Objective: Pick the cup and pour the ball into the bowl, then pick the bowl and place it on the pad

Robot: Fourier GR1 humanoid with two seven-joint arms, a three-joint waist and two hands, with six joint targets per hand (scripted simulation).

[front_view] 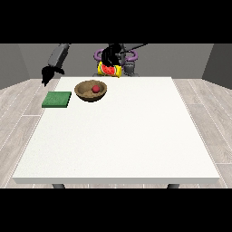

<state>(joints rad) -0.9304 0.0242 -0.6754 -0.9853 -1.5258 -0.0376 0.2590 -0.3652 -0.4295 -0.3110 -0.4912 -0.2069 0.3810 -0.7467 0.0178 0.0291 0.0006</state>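
A brown wooden bowl (pixel 86 92) stands on the white table (pixel 122 136) near its far left, with a red ball (pixel 96 89) inside it. A flat green pad (pixel 57 99) lies to the bowl's left, apart from it. Behind the bowl, above the table's far edge, a yellow cup (pixel 110 70) with red on it is tipped on its side. The hand at the view's right (pixel 110 56) is closed on it from above. The hand at the view's left (pixel 46 74) hangs past the table's far left corner, behind the pad, fingers relaxed and holding nothing.
The robot's torso (pixel 129 68) stands behind the far edge. A wide stretch of white tabletop reaches from the bowl toward the camera and to the right. Grey floor surrounds the table.
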